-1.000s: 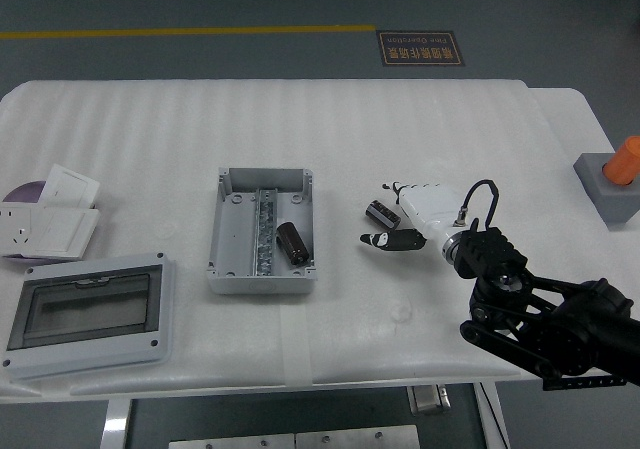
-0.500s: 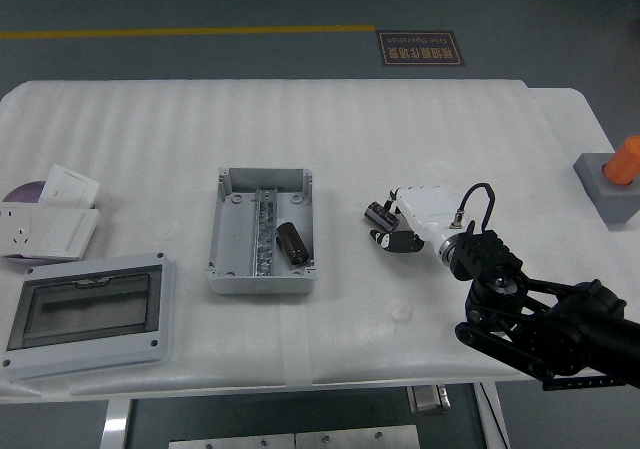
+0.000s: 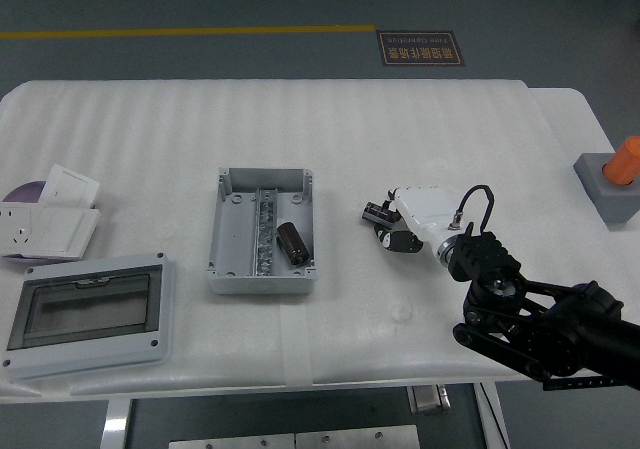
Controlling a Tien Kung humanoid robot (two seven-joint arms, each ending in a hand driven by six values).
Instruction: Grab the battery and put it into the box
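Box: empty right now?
No. One dark battery already lies inside the grey box, right of its metal rail, while the right hand closes on a second battery outside it.

One battery (image 3: 291, 243) lies in the box (image 3: 231, 231), another (image 3: 377, 212) to its right.

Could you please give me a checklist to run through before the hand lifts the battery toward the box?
1. Right hand closed around the battery: ok, fingers curled on it.
2. Grip firm enough to lift: cannot tell.
3. Box open, no lid on it: ok.
4. Free space in box: ok, though another battery already lies right of its centre rail.
5. Table between hand and box bare: ok.
6. Left hand: cannot tell, out of view.
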